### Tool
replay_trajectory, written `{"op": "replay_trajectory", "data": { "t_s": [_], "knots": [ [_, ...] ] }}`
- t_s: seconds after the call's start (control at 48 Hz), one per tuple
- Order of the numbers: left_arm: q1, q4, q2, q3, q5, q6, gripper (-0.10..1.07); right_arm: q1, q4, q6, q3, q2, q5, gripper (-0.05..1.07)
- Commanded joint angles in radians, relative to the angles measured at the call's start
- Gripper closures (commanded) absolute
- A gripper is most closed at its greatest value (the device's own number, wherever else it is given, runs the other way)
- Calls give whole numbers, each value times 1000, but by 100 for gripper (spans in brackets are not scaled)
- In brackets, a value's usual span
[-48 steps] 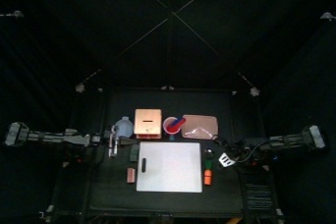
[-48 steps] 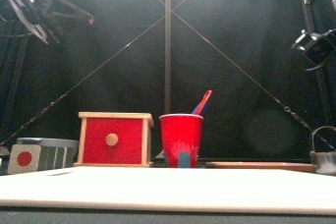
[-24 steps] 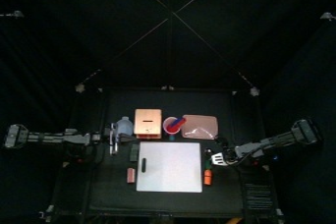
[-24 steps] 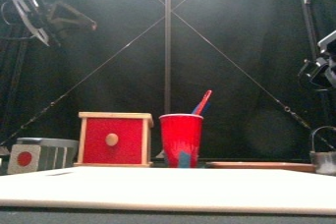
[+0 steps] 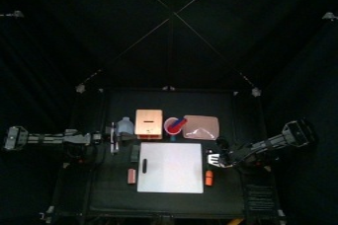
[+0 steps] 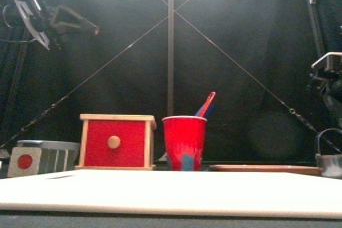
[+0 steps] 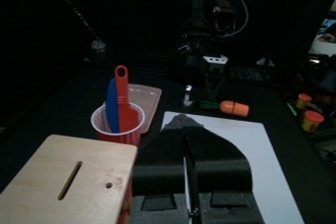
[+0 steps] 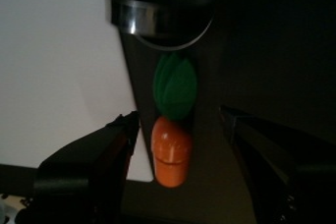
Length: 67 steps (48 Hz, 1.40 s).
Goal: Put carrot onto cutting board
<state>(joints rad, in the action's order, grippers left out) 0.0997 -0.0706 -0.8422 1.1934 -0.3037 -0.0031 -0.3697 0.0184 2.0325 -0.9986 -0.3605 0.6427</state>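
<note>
Carrot (image 5: 209,178): orange, green-topped, on the black table (image 5: 158,201) just right of the cutting board (image 5: 173,167), lower centre of the top view; not on it. Right gripper (image 8: 178,135): jaws spread apart, carrot (image 8: 172,154) between them, untouched. Left gripper (image 7: 190,164): jaws pressed together, empty, left of board. Red cup (image 6: 185,143) and wooden box (image 6: 115,141) behind.

The carrot (image 8: 172,154) looks like smooth, glossy orange plastic with a green top. The cutting board (image 5: 173,167) is matt white. The red cup (image 6: 185,142) is shiny plastic; the box (image 7: 73,178) pale, bare wood.
</note>
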Motion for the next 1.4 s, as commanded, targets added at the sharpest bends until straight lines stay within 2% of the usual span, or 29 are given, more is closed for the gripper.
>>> {"op": "replay_trajectory", "data": {
  "t_s": [0.0,0.229,0.292,0.375,0.458,0.542,0.646,0.708,0.833,1.021,1.125,1.188,1.375],
  "knots": [
    [2,-5,2,-12,-12,2,100,-25,-18,3,32,40,-15,8],
    [2,-3,3,-2,-51,2,100,-41,-29,-3,63,176,-95,10],
    [2,-5,2,2,-58,2,100,-51,-46,-8,66,202,-103,20],
    [2,-5,2,3,-58,2,100,-63,-64,-11,64,219,-103,39],
    [2,-5,2,5,-58,0,100,-57,-58,-17,77,212,-103,49],
    [2,-5,2,5,-58,0,100,-43,9,-25,121,189,-100,49],
    [2,-5,2,3,-58,0,100,15,137,-26,207,189,-104,49],
    [2,-5,2,3,-58,2,100,58,221,-28,268,210,-106,49],
    [2,-5,2,5,-58,3,100,133,321,-34,342,288,-130,49],
    [14,-5,2,14,-41,3,100,173,345,-48,439,443,-253,48],
    [34,-5,2,25,-41,3,100,173,351,-49,485,494,-264,47],
    [38,-5,2,35,-41,3,100,173,350,-49,499,511,-264,43],
    [40,-5,2,48,-41,3,100,178,351,-49,500,537,-259,11]
  ]
}}
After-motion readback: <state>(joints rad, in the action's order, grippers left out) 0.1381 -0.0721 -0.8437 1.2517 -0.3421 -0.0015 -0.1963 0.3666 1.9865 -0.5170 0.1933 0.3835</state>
